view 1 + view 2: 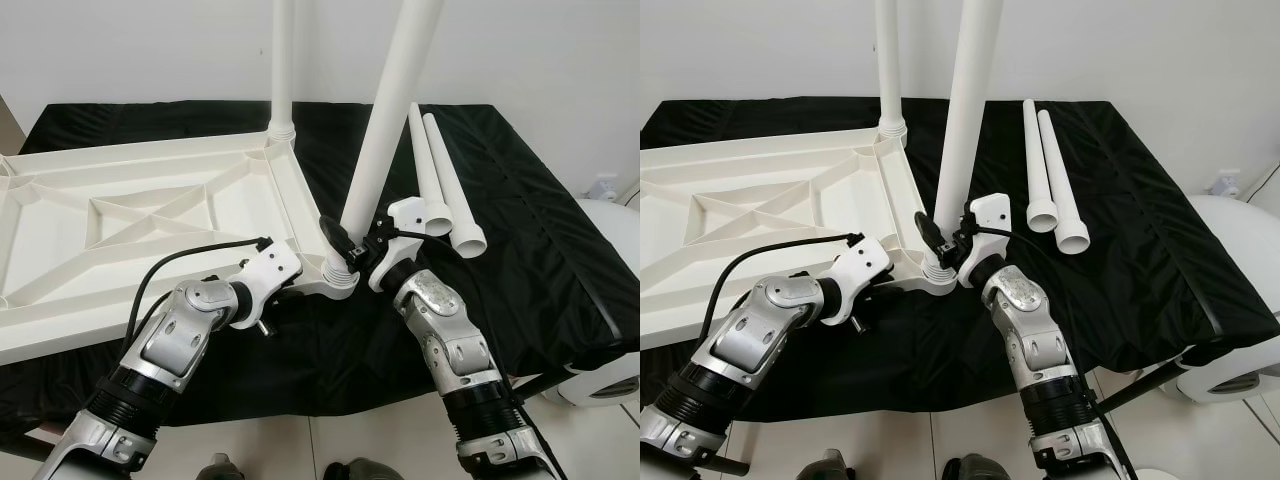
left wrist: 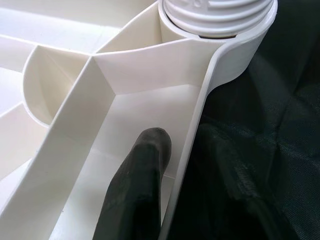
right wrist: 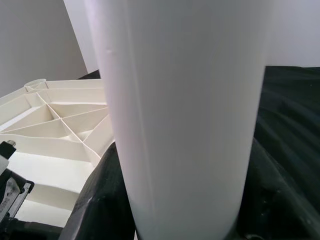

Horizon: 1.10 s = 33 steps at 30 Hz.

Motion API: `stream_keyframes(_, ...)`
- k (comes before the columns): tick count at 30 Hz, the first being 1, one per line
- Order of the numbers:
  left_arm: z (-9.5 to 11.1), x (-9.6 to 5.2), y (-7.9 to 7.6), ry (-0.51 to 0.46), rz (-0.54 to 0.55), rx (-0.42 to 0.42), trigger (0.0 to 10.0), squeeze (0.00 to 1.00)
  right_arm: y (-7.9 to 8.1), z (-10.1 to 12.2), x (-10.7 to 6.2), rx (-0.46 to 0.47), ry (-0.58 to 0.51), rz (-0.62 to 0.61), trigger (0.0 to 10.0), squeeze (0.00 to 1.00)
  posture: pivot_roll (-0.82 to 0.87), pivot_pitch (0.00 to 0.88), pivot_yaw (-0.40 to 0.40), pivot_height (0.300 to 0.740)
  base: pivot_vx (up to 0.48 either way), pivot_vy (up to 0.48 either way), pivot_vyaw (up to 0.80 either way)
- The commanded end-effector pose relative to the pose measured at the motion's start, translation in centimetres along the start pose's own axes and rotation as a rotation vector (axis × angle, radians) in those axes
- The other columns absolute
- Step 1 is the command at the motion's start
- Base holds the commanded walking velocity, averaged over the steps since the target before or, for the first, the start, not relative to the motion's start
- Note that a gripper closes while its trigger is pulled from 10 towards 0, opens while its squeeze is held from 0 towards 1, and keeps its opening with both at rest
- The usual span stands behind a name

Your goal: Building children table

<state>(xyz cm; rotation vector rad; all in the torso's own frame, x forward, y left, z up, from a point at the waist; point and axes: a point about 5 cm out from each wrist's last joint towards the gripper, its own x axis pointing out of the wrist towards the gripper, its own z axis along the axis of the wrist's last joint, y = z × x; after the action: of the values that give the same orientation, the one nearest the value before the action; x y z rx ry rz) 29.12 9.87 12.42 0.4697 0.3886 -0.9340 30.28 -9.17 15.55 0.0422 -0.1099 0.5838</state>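
Right wrist view shows the right gripper closed around the white plastic table leg, low down, just above the corner socket of the upside-down white plastic tabletop. The left gripper clamps the tabletop's rim beside that socket, one finger inside. Everything lies on a black cloth; two loose white legs rest near. The leg tops are cut off.

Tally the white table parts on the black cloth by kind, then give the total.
Upturned white ribbed plastic tabletop: 1
White round plastic legs standing in its corner sockets: 2, the far leg and the near leg, which the right pincer grips
Loose white plastic legs lying on the cloth: 2
Total: 5
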Motion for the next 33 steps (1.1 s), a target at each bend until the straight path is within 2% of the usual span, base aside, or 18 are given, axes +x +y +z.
stream_keyframes(1, 0.9, -0.5, 0.6, -0.039, 0.073, 0.015, 10.0, 0.0, -0.4, -3.1, -1.3, 0.013, 0.149, -0.024, 10.0, 0.0, 0.04, 0.031, -0.069, 0.74, 0.0, 0.0, 0.0)
stream_keyframes(9, 0.9, -0.7, 0.7, -0.041, 0.078, 0.015, 10.0, 0.0, 0.2, -3.9, -2.6, 0.006, 0.145, 0.009, 10.0, 0.0, 0.03, 0.038, -0.063, 0.74, 0.0, 0.0, 0.0)
stream_keyframes(14, 1.0, -0.8, 0.8, -0.042, 0.08, 0.014, 10.0, 0.0, 0.5, -4.2, -2.8, 0.001, 0.147, 0.024, 10.0, 0.0, 0.03, 0.041, -0.061, 0.74, 0.0, 0.0, 0.0)
stream_keyframes(16, 1.0, -0.9, 0.8, -0.042, 0.08, 0.015, 10.0, 0.0, 0.8, -4.1, -2.7, -0.039, 0.144, 0.05, 10.0, 0.0, 0.03, 0.043, -0.06, 0.74, 0.0, 0.0, 0.0)
stream_keyframes(24, 1.1, -1.0, 0.8, -0.043, 0.081, 0.015, 10.0, 0.0, 0.7, -4.2, -2.1, -0.039, 0.16, 0.039, 10.0, 0.0, 0.04, 0.044, -0.059, 0.74, 0.0, 0.0, 0.0)
stream_keyframes(33, 1.2, -1.2, 1.0, -0.046, 0.091, 0.017, 10.0, 0.0, -0.1, -3.8, -0.4, -0.034, 0.188, 0.03, 10.0, 0.0, 0.04, 0.043, -0.062, 0.74, 0.0, 0.0, 0.0)
